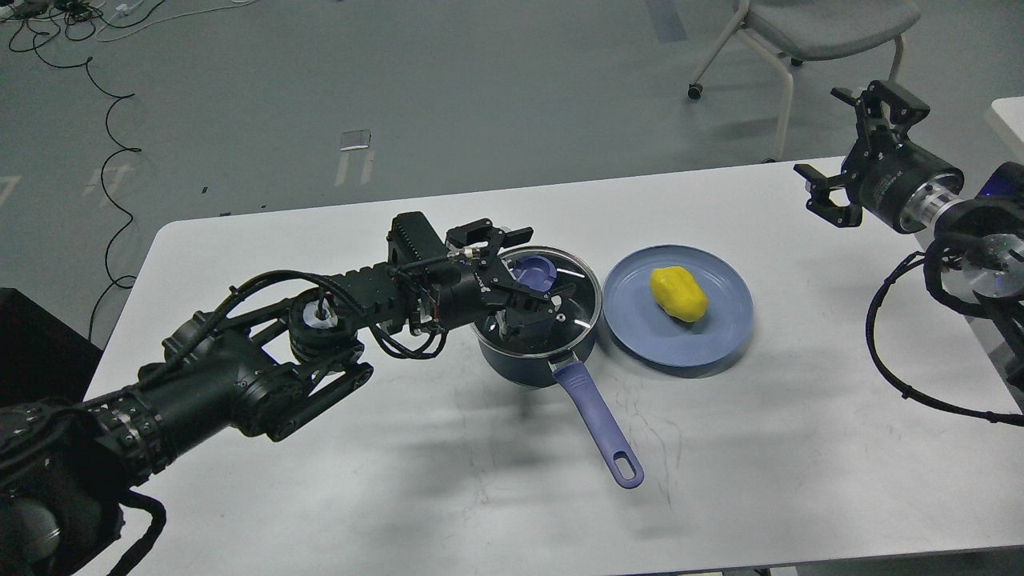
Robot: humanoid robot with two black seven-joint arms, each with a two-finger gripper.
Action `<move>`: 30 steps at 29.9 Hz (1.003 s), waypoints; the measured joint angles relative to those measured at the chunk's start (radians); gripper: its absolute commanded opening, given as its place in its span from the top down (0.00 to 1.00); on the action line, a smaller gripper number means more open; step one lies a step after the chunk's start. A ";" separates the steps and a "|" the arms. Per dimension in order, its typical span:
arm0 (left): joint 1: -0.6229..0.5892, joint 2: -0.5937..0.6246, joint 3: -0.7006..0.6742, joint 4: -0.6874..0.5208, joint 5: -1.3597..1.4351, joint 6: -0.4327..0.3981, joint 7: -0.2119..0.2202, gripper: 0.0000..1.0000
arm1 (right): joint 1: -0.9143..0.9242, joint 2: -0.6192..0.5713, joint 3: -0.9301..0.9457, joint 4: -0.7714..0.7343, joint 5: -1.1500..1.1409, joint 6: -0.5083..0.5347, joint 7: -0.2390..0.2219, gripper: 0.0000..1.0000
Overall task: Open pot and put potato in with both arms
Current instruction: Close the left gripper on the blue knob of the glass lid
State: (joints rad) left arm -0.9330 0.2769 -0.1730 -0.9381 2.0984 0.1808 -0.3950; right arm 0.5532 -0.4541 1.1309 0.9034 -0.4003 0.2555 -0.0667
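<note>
A dark blue pot (524, 370) with a long blue handle (600, 424) stands mid-table, covered by a glass lid (578, 304) with a purple knob (536, 274). My left gripper (524, 276) is down on the lid, open, with one finger on either side of the knob. A yellow potato (678, 294) lies on a blue plate (720, 352) just right of the pot. My right gripper (824, 136) is open and empty, raised above the table's far right corner, well away from the potato.
The white table (400, 496) carries the pot and the plate. A grey chair (800, 32) stands behind the far right edge. Black cables (112, 160) lie on the floor at the far left.
</note>
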 measured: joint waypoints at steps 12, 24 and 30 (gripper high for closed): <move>0.015 0.018 0.001 0.017 -0.001 -0.006 0.004 0.19 | -0.001 0.003 -0.004 0.002 -0.001 -0.004 0.002 0.00; 0.017 0.016 0.000 0.012 -0.004 -0.006 -0.002 0.22 | -0.001 0.002 -0.020 0.003 -0.002 -0.007 0.002 0.00; 0.017 0.017 0.001 0.010 -0.004 -0.006 -0.005 0.22 | -0.001 0.002 -0.022 0.002 -0.002 -0.009 0.002 0.00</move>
State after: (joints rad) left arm -0.9158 0.2939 -0.1717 -0.9278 2.0939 0.1749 -0.3997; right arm 0.5521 -0.4525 1.1091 0.9054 -0.4020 0.2470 -0.0644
